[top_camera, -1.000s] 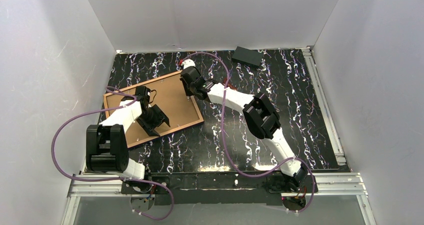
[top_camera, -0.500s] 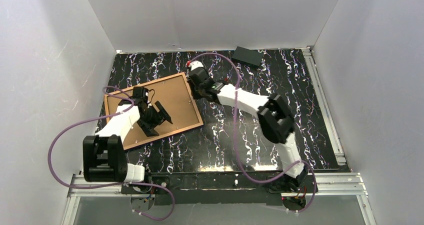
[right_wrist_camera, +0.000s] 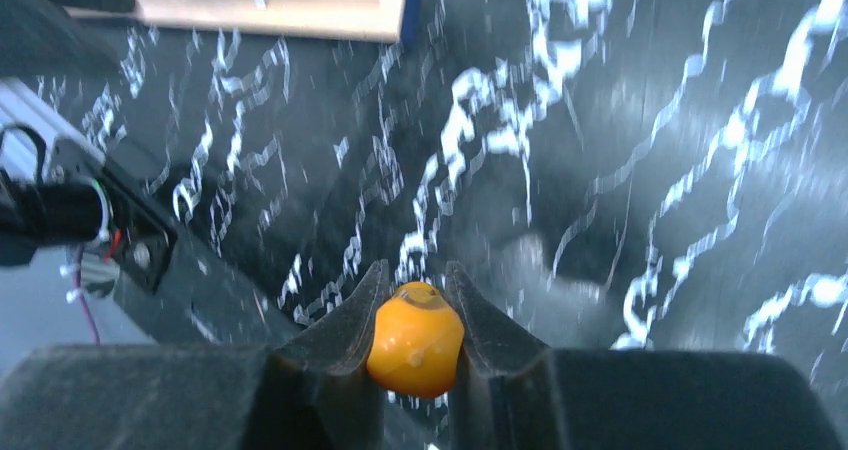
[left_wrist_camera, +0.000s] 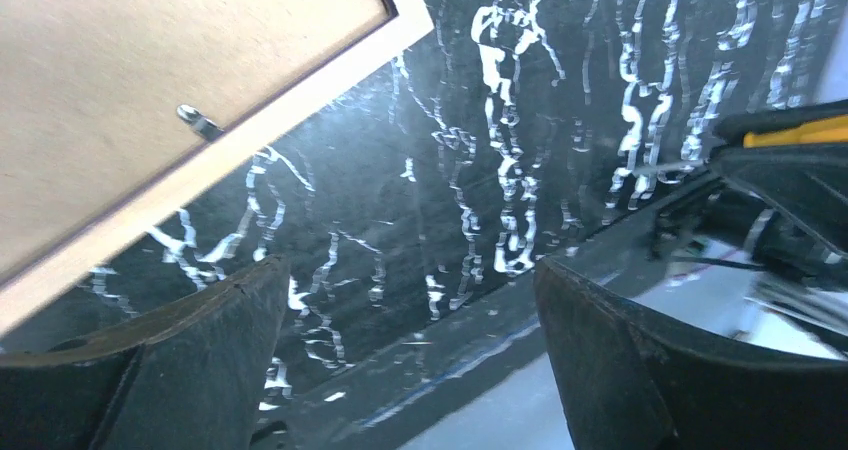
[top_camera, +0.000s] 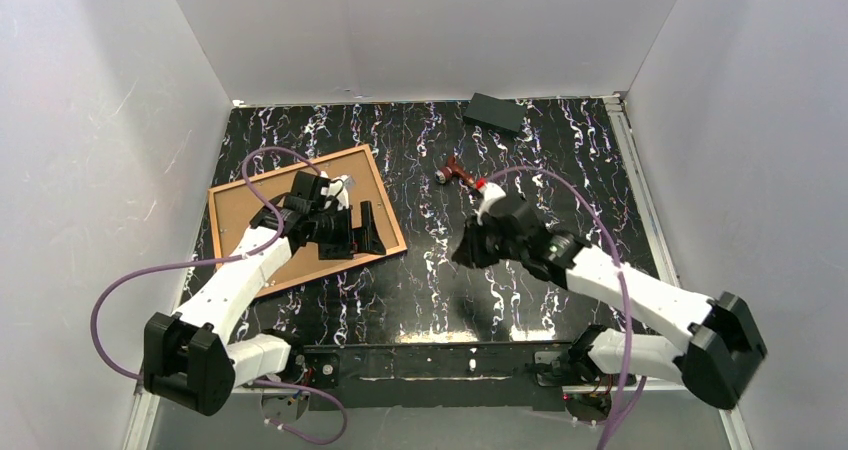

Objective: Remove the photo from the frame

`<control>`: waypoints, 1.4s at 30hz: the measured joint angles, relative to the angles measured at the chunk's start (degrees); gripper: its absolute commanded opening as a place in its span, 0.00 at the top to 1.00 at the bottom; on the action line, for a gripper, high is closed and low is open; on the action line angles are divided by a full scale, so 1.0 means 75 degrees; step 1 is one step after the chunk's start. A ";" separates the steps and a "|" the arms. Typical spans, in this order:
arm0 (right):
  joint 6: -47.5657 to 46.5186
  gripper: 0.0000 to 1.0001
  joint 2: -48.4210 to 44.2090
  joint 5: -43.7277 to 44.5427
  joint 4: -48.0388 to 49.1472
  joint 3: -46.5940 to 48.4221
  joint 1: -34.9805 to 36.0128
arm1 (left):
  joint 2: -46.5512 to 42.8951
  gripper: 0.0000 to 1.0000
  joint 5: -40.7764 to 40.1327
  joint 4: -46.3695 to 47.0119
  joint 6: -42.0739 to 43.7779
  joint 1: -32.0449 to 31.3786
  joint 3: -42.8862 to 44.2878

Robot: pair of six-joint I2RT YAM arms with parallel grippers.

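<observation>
Three plain white walls close in the workspace: a back wall (top_camera: 430, 30), a left wall (top_camera: 80, 120) and a right wall (top_camera: 760, 120), all matte and faintly scuffed. They meet a table (top_camera: 560, 170) whose top is glossy black, veined with white marbling. A silver metal rail (top_camera: 648, 200) runs along the table's right edge, and a dark strip (top_camera: 440, 365) lines the near edge. Below that lies a pale grey floor (top_camera: 450, 425). The light is soft and even, leaving bright glints on the tabletop.
</observation>
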 measured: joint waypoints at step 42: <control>0.1757 0.99 -0.5094 -0.0213 -0.1241 -0.2110 0.0000 | 0.3506 0.45 -0.4622 -0.1562 0.3754 -0.1649 0.0921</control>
